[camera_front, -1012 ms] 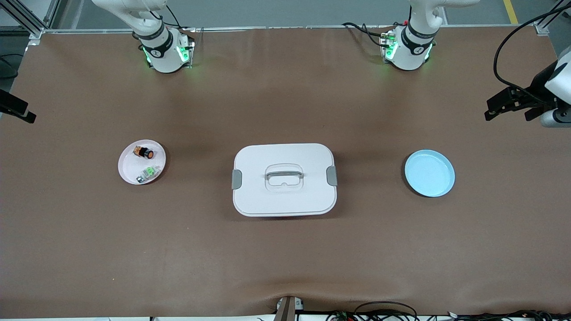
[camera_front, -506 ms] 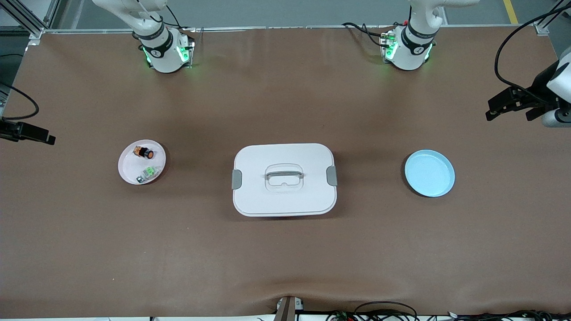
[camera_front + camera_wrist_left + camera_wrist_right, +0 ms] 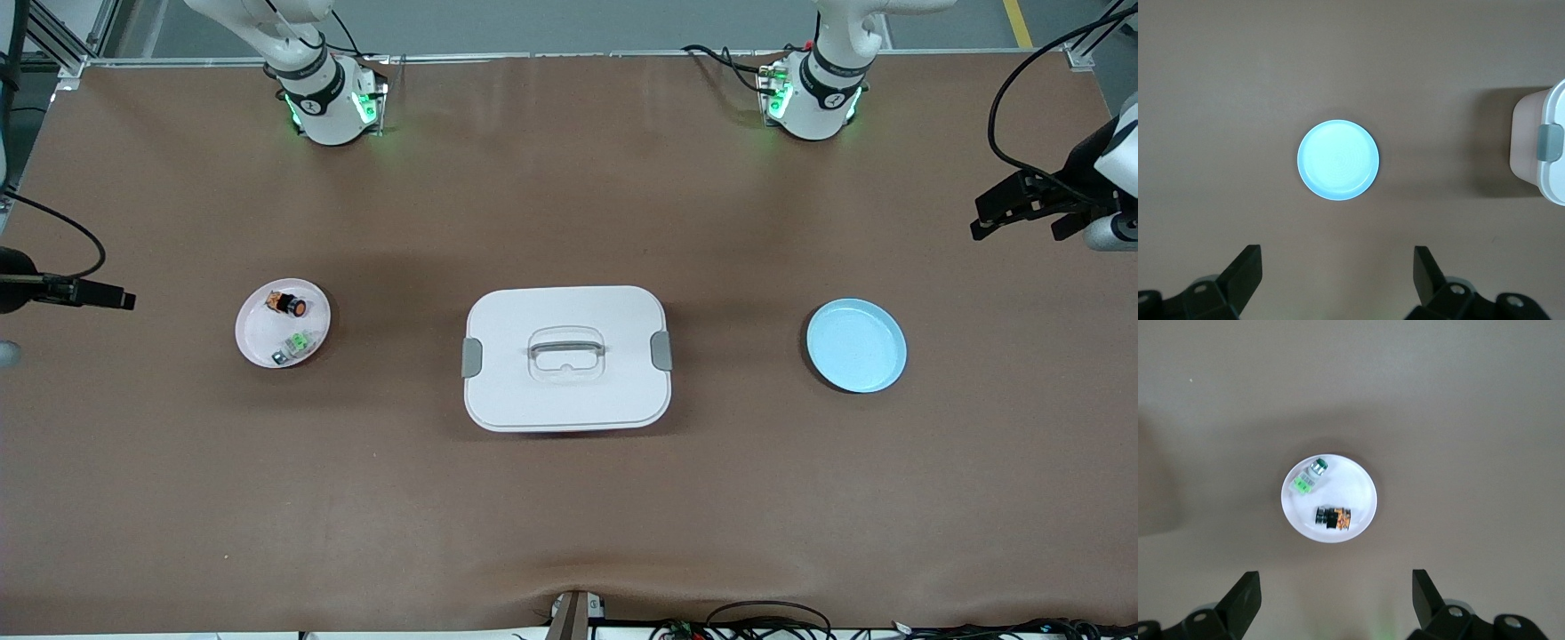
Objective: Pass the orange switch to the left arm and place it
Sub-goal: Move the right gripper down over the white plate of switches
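The right gripper [image 3: 120,300] hung open-fingered near the small white plate [image 3: 258,342] holding the tiny black orange-faced switch [image 3: 292,306]. It'd best move across to the plate as it drops, dodging the green switch [image 3: 300,341]. White lidded box [image 3: 565,358] mid-surface; left gripper [image 3: 982,222] waited, fingers apart.

Brown-covered table [image 3: 569,498]: white box [image 3: 566,357] mid-table, pink plate [image 3: 283,335] toward the right arm's end, light blue plate [image 3: 856,345] toward the left arm's end, all well apart.
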### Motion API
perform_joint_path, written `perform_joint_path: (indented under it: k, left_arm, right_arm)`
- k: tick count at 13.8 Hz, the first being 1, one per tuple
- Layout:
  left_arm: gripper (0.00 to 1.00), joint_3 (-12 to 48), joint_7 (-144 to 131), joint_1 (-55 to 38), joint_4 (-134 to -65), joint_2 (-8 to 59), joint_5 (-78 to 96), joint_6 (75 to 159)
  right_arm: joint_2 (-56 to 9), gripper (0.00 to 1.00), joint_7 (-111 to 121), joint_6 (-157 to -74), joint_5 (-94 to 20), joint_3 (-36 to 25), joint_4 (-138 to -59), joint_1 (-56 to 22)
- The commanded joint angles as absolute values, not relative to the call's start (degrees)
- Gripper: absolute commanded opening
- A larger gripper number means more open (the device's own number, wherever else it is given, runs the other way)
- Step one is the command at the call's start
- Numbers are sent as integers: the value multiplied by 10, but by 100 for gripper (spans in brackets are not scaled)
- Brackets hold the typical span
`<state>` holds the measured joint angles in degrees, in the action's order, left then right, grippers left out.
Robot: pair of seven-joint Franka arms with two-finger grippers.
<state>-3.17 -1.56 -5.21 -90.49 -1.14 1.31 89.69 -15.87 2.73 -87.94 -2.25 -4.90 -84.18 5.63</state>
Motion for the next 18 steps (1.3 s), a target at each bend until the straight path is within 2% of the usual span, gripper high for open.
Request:
perform_joint_path:
  k: [1, 5, 12, 18]
  left_arm:
    - [100, -30, -10, -54, -890, -6, 6, 886]
    - [100, -30, -10, -55, -890, -6, 6, 886]
    - [100, -30, -10, -55, -890, -7, 6, 886]
    - [100, -30, -10, -53, -890, -6, 6, 887]
  right_arm:
    - [-155, 100, 29, -949, -32, -43, -909, 66]
    - [-154, 100, 29, -1054, -45, -42, -1004, 63]
    - [-142, 100, 25, -1129, -67, -43, -1097, 71]
    - [-136, 100, 1, -1145, -84, -43, -1135, 69]
